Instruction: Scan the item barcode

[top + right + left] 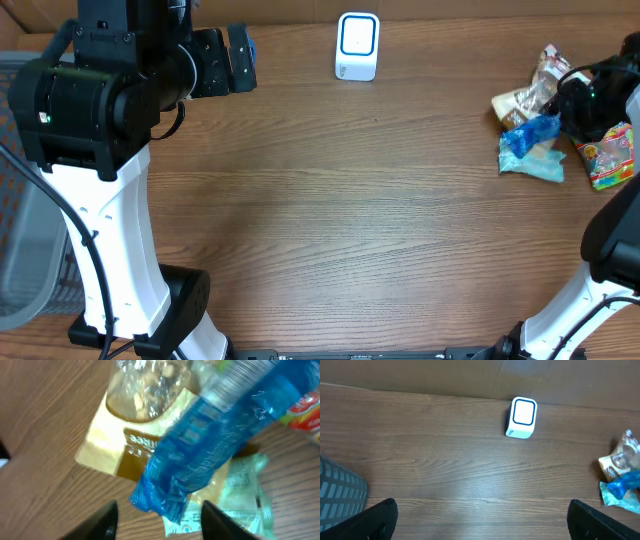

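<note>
The barcode scanner (357, 46), a small white box with a blue-framed window, stands at the table's far edge; it also shows in the left wrist view as the scanner (522, 418). A blue crinkled packet (530, 138) lies on a pile of snack items at the right. My right gripper (160, 506) hovers over that blue packet (215, 435), jaws apart, the packet's lower end lying between the fingers without being clamped. In the overhead view the right gripper (572, 100) is over the pile. My left gripper (481, 505) stands wide open and empty at the far left (238, 60).
The pile also holds a tan and clear snack bag (125, 435), a pale green packet (245, 492) under the blue one, and a red and green packet (610, 155). A grey mesh basket (20, 230) sits on the table's left side.
</note>
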`<state>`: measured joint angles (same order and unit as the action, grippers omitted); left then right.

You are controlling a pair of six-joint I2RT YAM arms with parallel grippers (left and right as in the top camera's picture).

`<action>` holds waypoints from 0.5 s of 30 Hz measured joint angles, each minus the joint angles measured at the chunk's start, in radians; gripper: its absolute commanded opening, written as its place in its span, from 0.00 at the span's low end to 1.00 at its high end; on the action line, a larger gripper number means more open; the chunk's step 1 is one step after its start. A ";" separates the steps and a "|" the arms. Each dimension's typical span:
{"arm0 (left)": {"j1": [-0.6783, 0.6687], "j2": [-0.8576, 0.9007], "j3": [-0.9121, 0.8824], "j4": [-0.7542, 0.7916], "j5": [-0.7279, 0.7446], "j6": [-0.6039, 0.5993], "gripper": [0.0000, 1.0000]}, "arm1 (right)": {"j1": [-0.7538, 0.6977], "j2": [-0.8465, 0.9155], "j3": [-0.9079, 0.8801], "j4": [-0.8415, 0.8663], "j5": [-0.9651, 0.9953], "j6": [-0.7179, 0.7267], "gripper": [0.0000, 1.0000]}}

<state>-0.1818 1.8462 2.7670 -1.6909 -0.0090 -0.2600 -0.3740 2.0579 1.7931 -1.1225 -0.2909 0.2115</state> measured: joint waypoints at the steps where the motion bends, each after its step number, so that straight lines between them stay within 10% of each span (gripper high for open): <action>1: 0.000 0.000 0.000 0.000 0.000 0.000 1.00 | 0.000 0.000 0.002 -0.002 -0.007 0.006 0.61; 15: 0.000 0.000 0.000 0.000 0.000 0.000 0.99 | 0.066 -0.281 0.286 -0.336 -0.282 -0.144 0.72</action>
<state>-0.1818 1.8462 2.7670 -1.6913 -0.0090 -0.2604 -0.3084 1.7767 2.0796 -1.4590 -0.5728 0.0673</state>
